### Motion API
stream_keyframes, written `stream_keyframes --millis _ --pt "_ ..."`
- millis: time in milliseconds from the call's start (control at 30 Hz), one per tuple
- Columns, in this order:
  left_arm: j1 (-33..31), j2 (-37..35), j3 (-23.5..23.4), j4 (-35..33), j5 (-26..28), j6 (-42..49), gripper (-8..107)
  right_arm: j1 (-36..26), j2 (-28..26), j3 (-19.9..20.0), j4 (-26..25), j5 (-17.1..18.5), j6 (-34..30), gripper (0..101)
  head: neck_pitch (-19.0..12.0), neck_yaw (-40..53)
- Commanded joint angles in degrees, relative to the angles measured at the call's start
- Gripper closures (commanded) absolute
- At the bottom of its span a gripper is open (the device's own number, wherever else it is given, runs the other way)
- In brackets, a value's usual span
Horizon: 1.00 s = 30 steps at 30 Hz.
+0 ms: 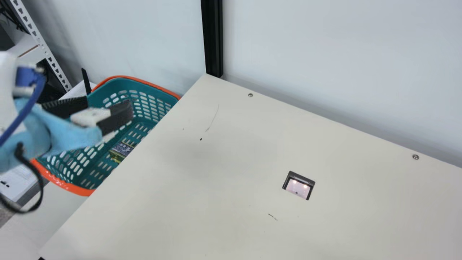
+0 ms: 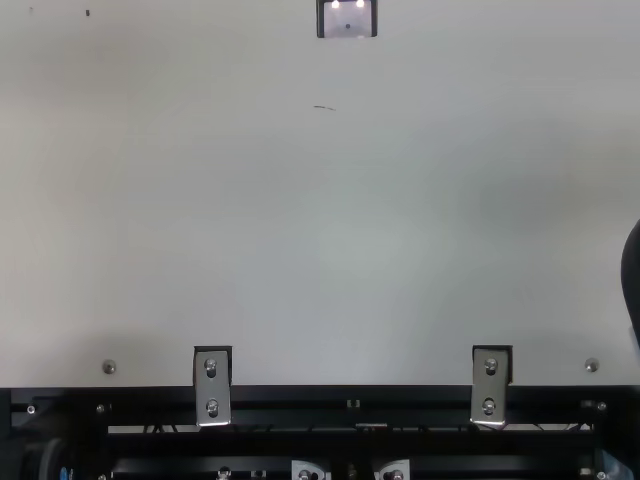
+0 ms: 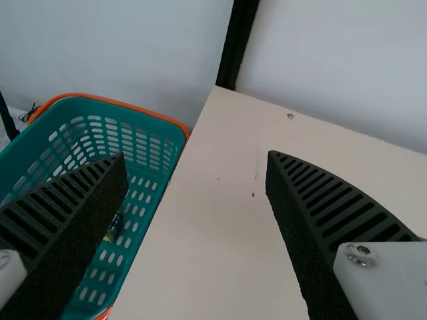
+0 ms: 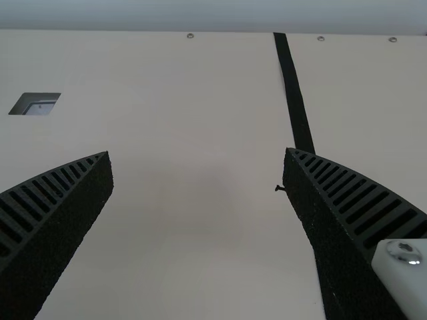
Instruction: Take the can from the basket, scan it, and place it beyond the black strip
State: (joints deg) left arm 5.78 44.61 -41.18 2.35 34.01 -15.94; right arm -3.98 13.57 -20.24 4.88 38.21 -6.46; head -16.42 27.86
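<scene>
Main view, left edge: left gripper point(image 1: 109, 104) over the basket point(image 1: 65, 185), fingers spread, nothing gripped. Below it, left of centre, a small printed item point(image 1: 122, 150) lies on the basket floor close by the table point(image 1: 195, 202) edge; taking it as the can, partly cut off by that edge. Centre-right, lower half: scanner window point(image 1: 297, 187), lit, set in the table. Right wrist view: right gripper point(image 4: 197, 152) over the table, fingers wide, holding nothing; black strip point(image 4: 294, 100) runs down the right half.

Step, my call: pick-up, pre-grasp. Next move: left gripper should line up over the item, go down inside the basket without catching rim or table edge, then close. Scan and placing beyond the strip both to do, probably with a handover, as the strip is on the right arm's side.
</scene>
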Motion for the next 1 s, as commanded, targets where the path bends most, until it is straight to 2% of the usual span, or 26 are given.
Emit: stream_keyframes --millis 0,233,433,700,967 --pt "2.41 7.35 -3.06 -1.33 0.09 0.11 9 0.0 0.0 0.0 0.0 0.0 0.0 0 -2.01 0.66" --pt "10.13 19.85 -7.58 -4.3 -0.48 0.33 9 0.0 0.0 0.0 0.0 0.0 0.0 0 -2.01 0.66" --pt "13.59 29.77 -10.3 -4.78 -1.8 -4.42 9 0.0 0.0 0.0 0.0 0.0 0.0 0 -2.01 0.66" --pt "14.65 41.0 -13.49 -0.38 -3.97 -17.88 9 0.0 0.0 0.0 0.0 0.0 0.0 0 -2.01 0.66" --pt "14.5 50.04 -16.12 8.61 -5.21 -36.59 9 0.0 0.0 0.0 0.0 0.0 0.0 0 -2.01 0.66"
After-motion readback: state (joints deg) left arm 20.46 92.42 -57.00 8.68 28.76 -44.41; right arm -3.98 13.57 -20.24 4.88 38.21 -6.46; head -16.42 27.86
